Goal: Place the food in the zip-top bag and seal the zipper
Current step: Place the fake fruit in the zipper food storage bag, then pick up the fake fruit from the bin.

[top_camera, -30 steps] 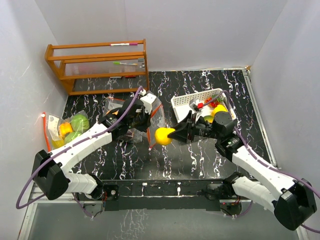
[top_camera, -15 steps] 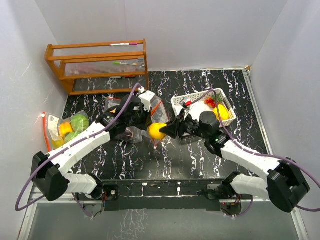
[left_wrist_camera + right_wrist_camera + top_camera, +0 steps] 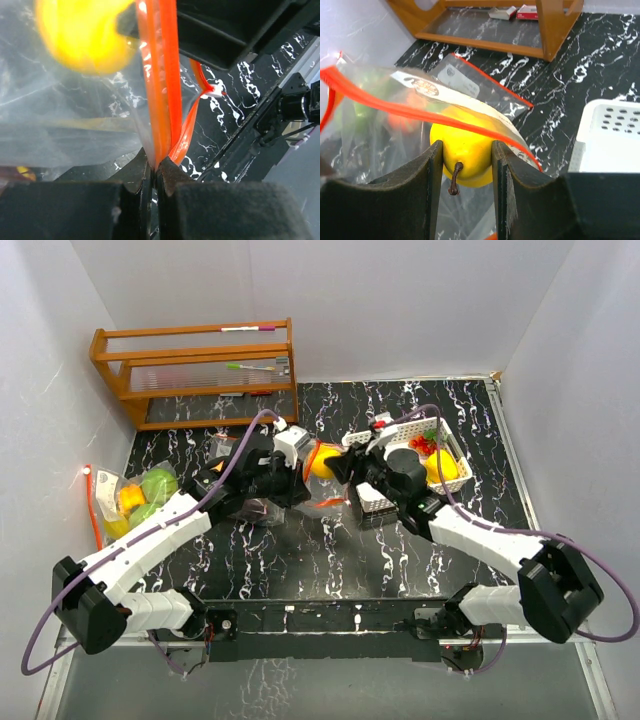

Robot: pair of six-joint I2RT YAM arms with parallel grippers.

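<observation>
My left pincer (image 3: 154,172) clamped shut on the zipper (image 3: 162,75) while my right pincer (image 3: 466,152), part open, held a fruit (image 3: 465,134) at the mouth of the bag (image 3: 380,145).

The zip-top bag (image 3: 365,135) is thin, clear, crinkled plastic film, and its zipper strip (image 3: 161,75) is smooth orange plastic. The yellow toy fruit (image 3: 466,150) is glossy. My jaws are matt black. The bench (image 3: 600,55) looks like polished black marble, and the far rack (image 3: 195,370) is varnished wood.
</observation>
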